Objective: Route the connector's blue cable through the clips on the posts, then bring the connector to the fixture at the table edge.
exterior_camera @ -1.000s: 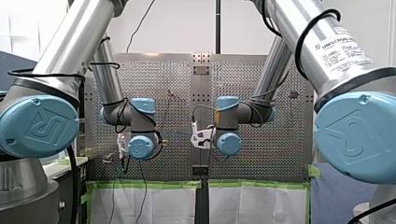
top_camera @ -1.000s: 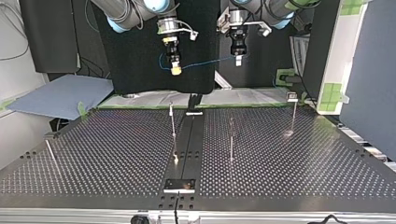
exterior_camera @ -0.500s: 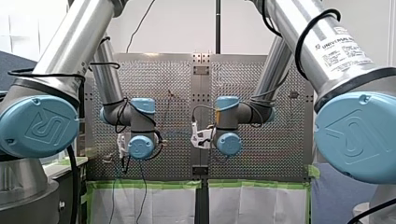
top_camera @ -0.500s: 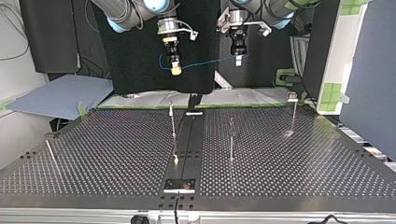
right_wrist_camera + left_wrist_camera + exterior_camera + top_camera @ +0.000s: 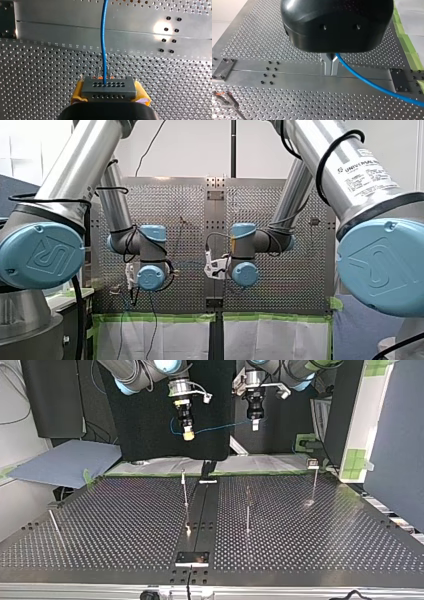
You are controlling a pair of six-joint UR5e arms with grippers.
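On the broad silver tube of my right arm (image 5: 305,140) in the front view, a white label (image 5: 367,172) printed "UNIVERSAL ROBOTS", the finer print beneath too small to read; on the pale blue joint caps (image 5: 45,255), an embossed UR mark. Across the top view, a dark perforated metal counter (image 5: 125,525) with a smooth centre rail (image 5: 202,510). Above its far edge, raised well clear of it, my right hand (image 5: 188,436) at that view's left and my left hand (image 5: 255,425) at its right, near each other and about level. In the right wrist view, yellow pads (image 5: 78,93) clamped on the two ends of a small grey rectangular connector (image 5: 109,87) with two rows of holes. In the left wrist view, slim metal fingers (image 5: 327,65) pinched together on the thin blue cable (image 5: 372,85). Cable rising straight out of the connector's face, then strung between the two hands in a shallow sag. On the counter, thin metal posts (image 5: 185,491), all well below the cable. At the near edge, a small flat metal fixture plate (image 5: 192,558), well apart from the connector.
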